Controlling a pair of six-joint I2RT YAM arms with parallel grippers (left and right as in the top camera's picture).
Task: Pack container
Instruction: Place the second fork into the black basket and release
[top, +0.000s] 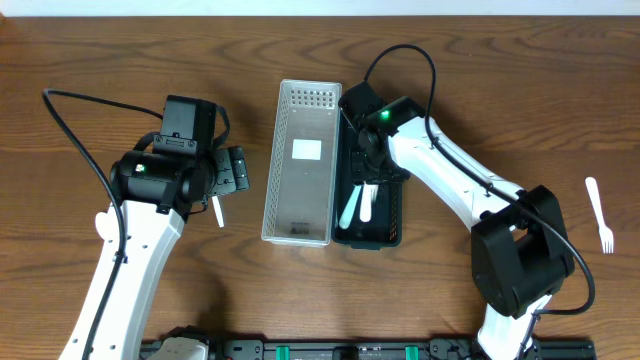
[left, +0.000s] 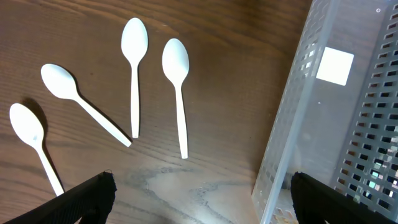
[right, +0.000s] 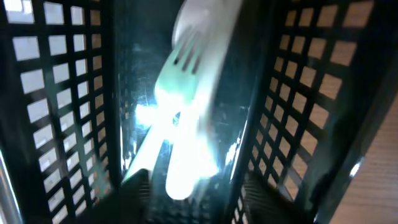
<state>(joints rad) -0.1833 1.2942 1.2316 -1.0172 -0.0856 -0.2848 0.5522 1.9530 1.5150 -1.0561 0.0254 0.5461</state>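
Note:
Several white plastic spoons (left: 134, 74) lie on the wood table, left of a clear perforated bin (left: 348, 124). My left gripper (left: 202, 202) hovers over them, open and empty. From overhead, one spoon (top: 218, 211) shows beside the left gripper (top: 232, 171); my arm hides the others. The clear bin (top: 300, 165) looks empty apart from a white label. A black mesh bin (top: 392, 215) stands beside it and holds a pale green fork and white cutlery (top: 358, 205). My right gripper (top: 368, 160) is down inside the black bin (right: 56, 93), open, with the cutlery (right: 186, 118) lying between and beyond its fingers (right: 199, 202).
One white fork (top: 598, 213) lies alone at the far right of the table. The two bins stand side by side at the table's middle, touching. A black rail runs along the front edge.

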